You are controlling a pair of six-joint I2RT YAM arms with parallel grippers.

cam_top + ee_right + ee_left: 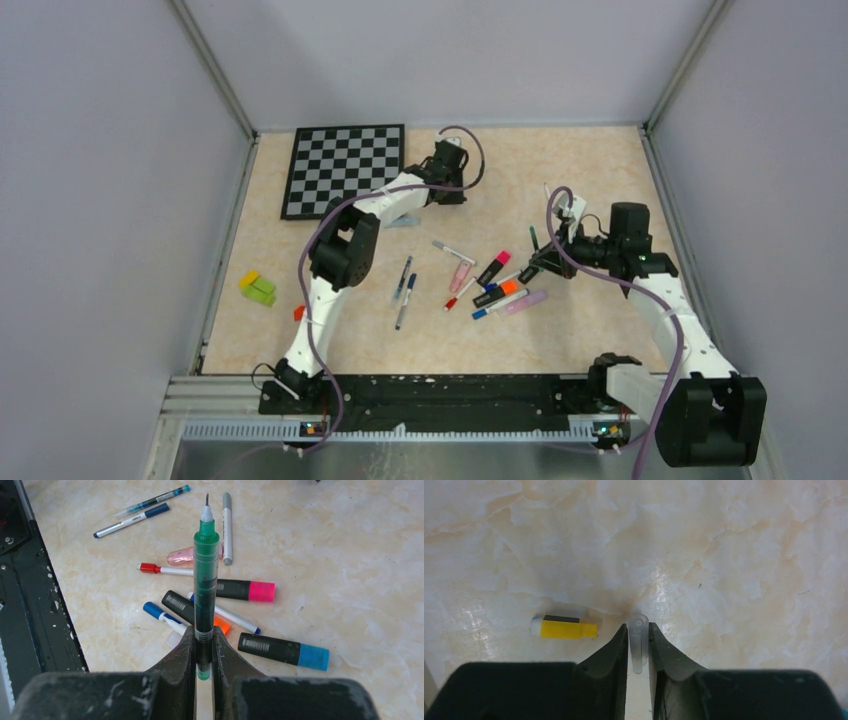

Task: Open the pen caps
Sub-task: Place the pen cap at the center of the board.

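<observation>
green pen [206, 570] is uncapped, pinched in the right fingers [182, 655], left fingers [614, 650] pinch a clear cap [638, 640] beside a loose yellow cap [566, 629], the pile [497, 290] mid-surface looks capped

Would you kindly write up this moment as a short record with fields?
left gripper: fingers flank a clear cap; grip unclear
yellow stub: lies loose on the table beside that gripper
right gripper: shut on green pen, nib bare
capped: pink marker, blue marker, red pen
</observation>
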